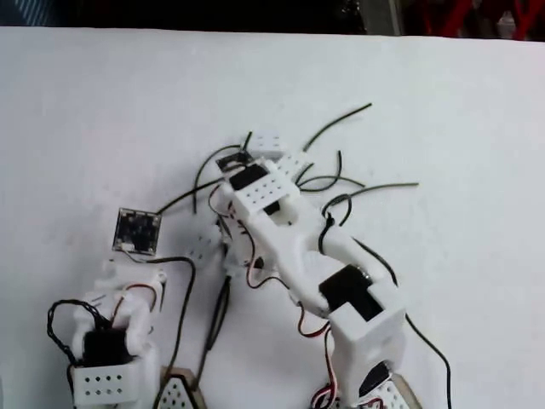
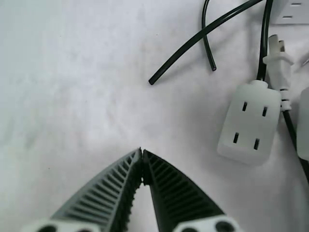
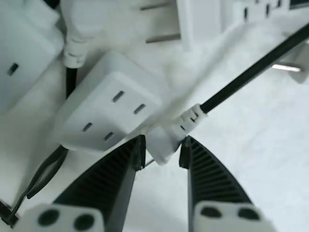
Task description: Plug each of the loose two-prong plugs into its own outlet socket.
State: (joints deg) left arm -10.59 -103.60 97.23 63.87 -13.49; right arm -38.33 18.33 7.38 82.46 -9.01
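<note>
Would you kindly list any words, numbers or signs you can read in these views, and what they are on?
No legible text anywhere.
A small raised mark on the white plug in the right gripper is too blurred to read.
The outlet socket shows only slots.

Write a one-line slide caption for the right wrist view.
Right gripper clamps a white plug on a black cord, beside a white outlet block with empty slots.
</note>
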